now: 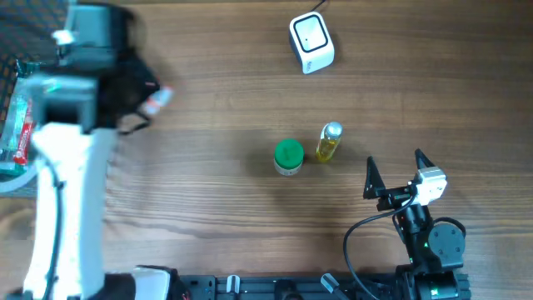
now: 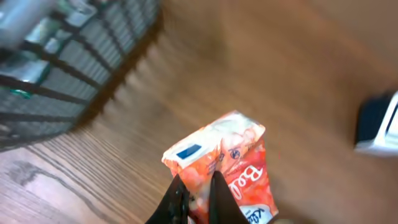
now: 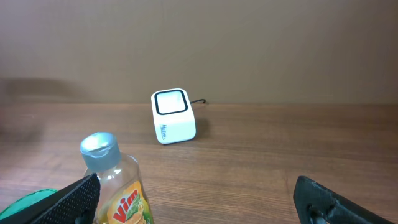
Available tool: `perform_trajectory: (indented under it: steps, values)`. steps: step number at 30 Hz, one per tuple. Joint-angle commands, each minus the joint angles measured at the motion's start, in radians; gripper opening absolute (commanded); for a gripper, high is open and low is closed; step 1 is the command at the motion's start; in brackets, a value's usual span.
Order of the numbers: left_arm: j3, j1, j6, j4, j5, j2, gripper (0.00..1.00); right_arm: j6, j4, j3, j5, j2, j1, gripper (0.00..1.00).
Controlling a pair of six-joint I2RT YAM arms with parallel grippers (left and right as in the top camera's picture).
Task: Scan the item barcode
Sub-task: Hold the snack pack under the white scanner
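Note:
An orange-red snack packet [image 2: 227,158] with a small blue label hangs above the wooden table, pinched at its lower corner by my left gripper [image 2: 198,186], which is shut on it. In the overhead view a tip of the packet [image 1: 158,100] sticks out beside the blurred left arm at the upper left. The white barcode scanner [image 1: 311,42] stands at the far middle of the table, and it also shows as the scanner [image 3: 173,116] ahead of the right wrist and the scanner [image 2: 379,127] at the right edge. My right gripper [image 1: 396,171] rests open and empty at the near right.
A yellow Vim bottle [image 1: 329,143] and a green-lidded jar [image 1: 288,156] stand mid-table, just in front and left of the right gripper's fingers [image 3: 81,196]. A dark wire basket [image 2: 62,62] of products sits at the far left edge.

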Motion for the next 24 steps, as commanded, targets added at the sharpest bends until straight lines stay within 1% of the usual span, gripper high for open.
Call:
perform_trajectory:
  steps: [1, 3, 6, 9, 15, 20, 24]
  values:
    - [0.002, -0.215, -0.095, -0.045, -0.183, 0.127, 0.04, 0.011, 0.002, -0.001, 0.009, -0.004, -0.005, 1.00]
    - [0.002, -0.304, -0.105, -0.053, -0.232, 0.218, 0.04, 0.011, 0.002, -0.001, 0.009, -0.004, -0.005, 1.00]
    - [0.001, -0.388, -0.105, -0.053, -0.240, 0.349, 0.04, 0.011, 0.002, -0.001, 0.009, -0.004, -0.005, 1.00]
    - [0.000, -0.439, -0.105, -0.052, -0.304, 0.469, 0.04, 0.011, 0.002, -0.001, 0.009, -0.004, -0.005, 1.00]
    - [0.000, -0.470, -0.105, 0.014, -0.317, 0.635, 0.04, 0.011, 0.002, -0.001, 0.009, -0.004, -0.005, 1.00]
    - [-0.002, -0.470, -0.104, 0.063, -0.274, 0.687, 0.04, 0.011, 0.002, -0.001, 0.009, -0.004, -0.005, 1.00]
    - [-0.039, -0.472, -0.104, 0.126, -0.249, 0.689, 0.04, 0.011, 0.002, -0.001, 0.009, -0.004, -0.005, 1.00]
